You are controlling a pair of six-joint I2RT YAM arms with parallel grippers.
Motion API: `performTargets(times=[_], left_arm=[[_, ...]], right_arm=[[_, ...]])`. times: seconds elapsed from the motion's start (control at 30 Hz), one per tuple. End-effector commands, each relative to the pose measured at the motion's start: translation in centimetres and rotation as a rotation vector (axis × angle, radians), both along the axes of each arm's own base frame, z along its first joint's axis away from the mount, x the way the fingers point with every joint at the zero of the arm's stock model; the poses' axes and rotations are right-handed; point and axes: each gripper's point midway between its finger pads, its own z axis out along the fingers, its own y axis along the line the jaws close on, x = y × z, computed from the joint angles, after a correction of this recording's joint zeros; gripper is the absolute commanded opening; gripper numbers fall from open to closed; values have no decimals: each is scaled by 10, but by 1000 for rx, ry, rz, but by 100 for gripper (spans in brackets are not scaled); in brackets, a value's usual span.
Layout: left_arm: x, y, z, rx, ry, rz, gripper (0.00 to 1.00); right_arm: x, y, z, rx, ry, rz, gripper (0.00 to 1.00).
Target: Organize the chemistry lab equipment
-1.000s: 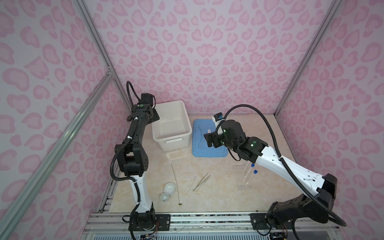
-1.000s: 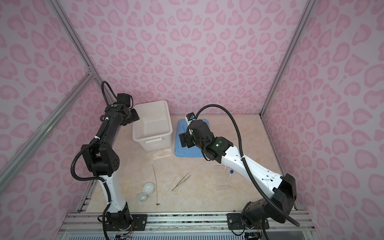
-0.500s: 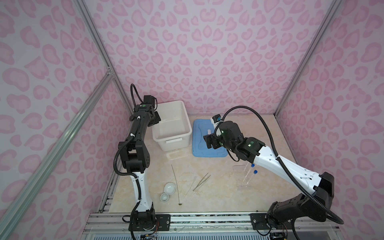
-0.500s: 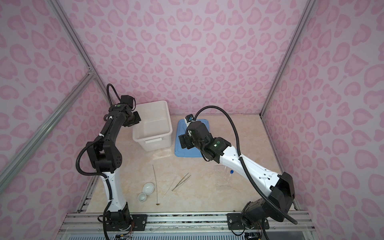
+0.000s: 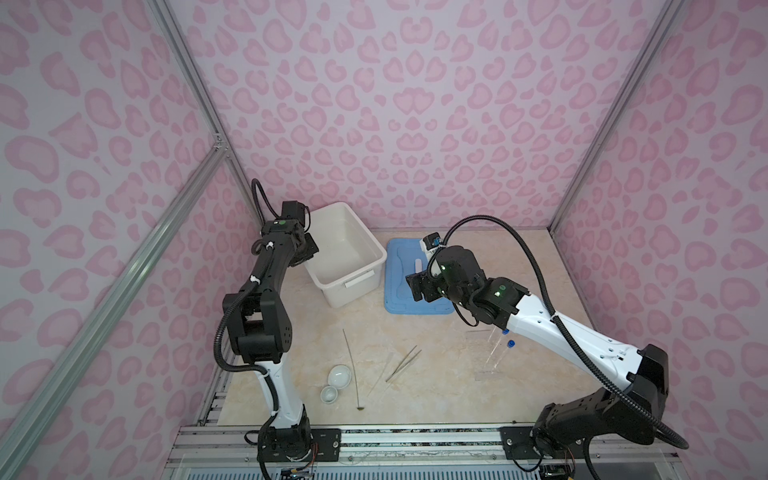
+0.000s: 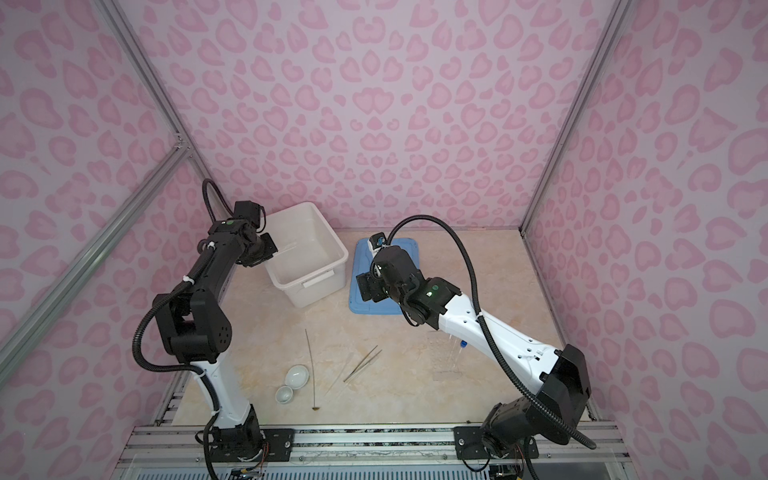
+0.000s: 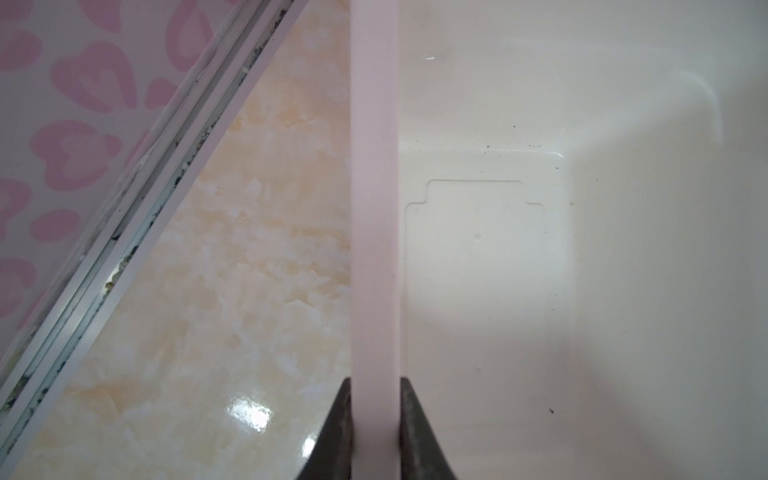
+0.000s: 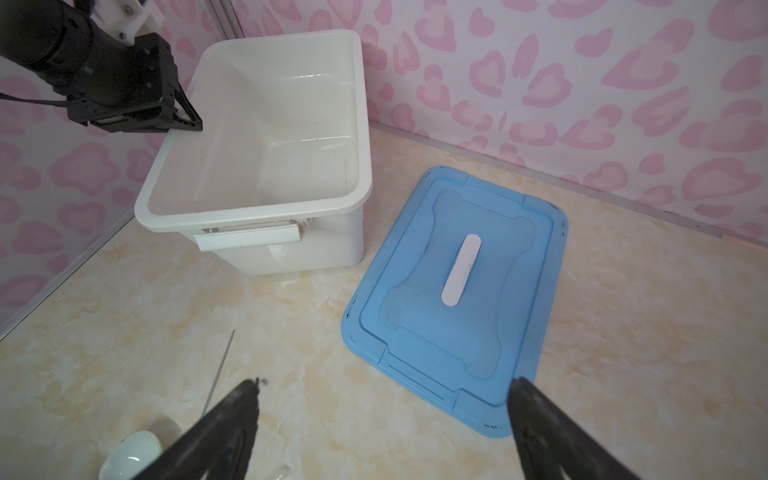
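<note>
Pinching the white bin by its rim, left gripper is clamped on it; a hard pull could tip the bin. Right gripper gapes empty above blue lid. Dishes, rod, tweezers, rack lie up front.

The walls all round are pale pink, spotted with darker pink heart-shaped blotches. The table is cream, marbled faintly orange. The tub is white; the lid is blue with a white handle. The two dishes are white, the tweezers silvery, the tubes clear with blue caps. The left arm and right arm are black and white.
</note>
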Motion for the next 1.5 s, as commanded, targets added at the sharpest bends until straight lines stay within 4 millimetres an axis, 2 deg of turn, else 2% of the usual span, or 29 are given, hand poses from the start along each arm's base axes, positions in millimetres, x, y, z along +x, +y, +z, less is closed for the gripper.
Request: performTargets(times=[0.0, 0.23, 0.37, 0.4, 0.47, 0.53, 0.63, 0.7, 0.77, 0.9, 1.0, 1.1, 1.23, 1.47], left_arm=[[-4, -6, 15, -68, -92, 50, 20], [-39, 0, 30, -83, -193, 151, 21], [-56, -2, 25, -118, -228, 182, 21], [-64, -5, 13, -137, -213, 191, 22], [-71, -12, 7, -165, -219, 184, 22], [-78, -15, 8, -156, -230, 184, 27], [-87, -21, 13, -176, -259, 173, 46], [-93, -30, 19, -187, -280, 152, 59], [-99, -41, 22, -189, -292, 119, 64], [-106, -65, 11, -273, -261, 88, 64], [-113, -74, 8, -290, -271, 89, 62], [-117, -84, 14, -320, -299, 85, 62], [-118, -108, 27, -330, -331, 33, 62], [-113, -147, 22, -384, -324, -20, 62]], right_arm=[[1, 1, 4, 17, -19, -9, 94], [-2, 4, 3, 14, -17, -4, 94], [-3, 5, 3, 13, -20, -4, 93], [-3, 5, 2, 11, -18, -3, 93], [-2, 5, 2, 11, -19, -4, 93], [-3, 6, 3, 11, -20, -2, 93], [-3, 5, 2, 8, -18, -4, 93], [-3, 4, 1, 5, -20, -6, 93], [-2, 4, 2, 2, -23, -9, 93], [-2, 5, 6, 6, -31, -6, 93], [-2, 4, 8, 6, -33, -6, 93], [-3, 4, 7, 4, -32, -7, 93], [-3, 2, 8, 2, -37, -10, 93], [-4, 1, 7, 2, -35, -13, 93]])
